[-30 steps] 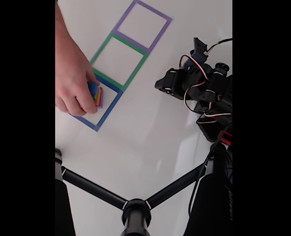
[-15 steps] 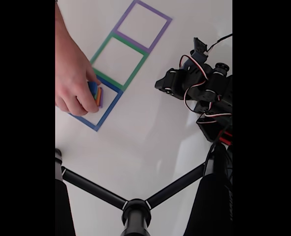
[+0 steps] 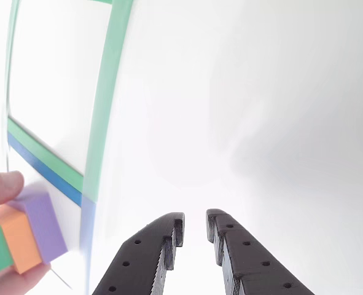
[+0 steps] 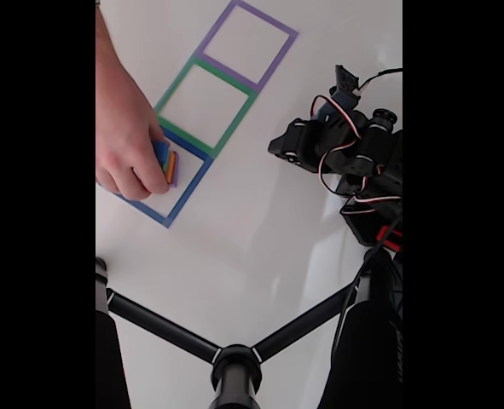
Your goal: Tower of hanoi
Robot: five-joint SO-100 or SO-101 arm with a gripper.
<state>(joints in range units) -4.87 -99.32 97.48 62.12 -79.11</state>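
White table (image 4: 260, 239) carried three taped squares (image 4: 205, 102). Hand (image 4: 124, 136) stayed clenched on stack of blocks (image 4: 166, 164) inside blue square, almost no shift since before. Gripper (image 3: 193, 230) waited apart, fingers slightly parted, empty. Setup probably unfinished.

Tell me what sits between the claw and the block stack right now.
Mostly bare white table. In the fixed view, only the blue taped outline's edge crosses the stretch between the claw and the block stack, which a person's hand is gripping.
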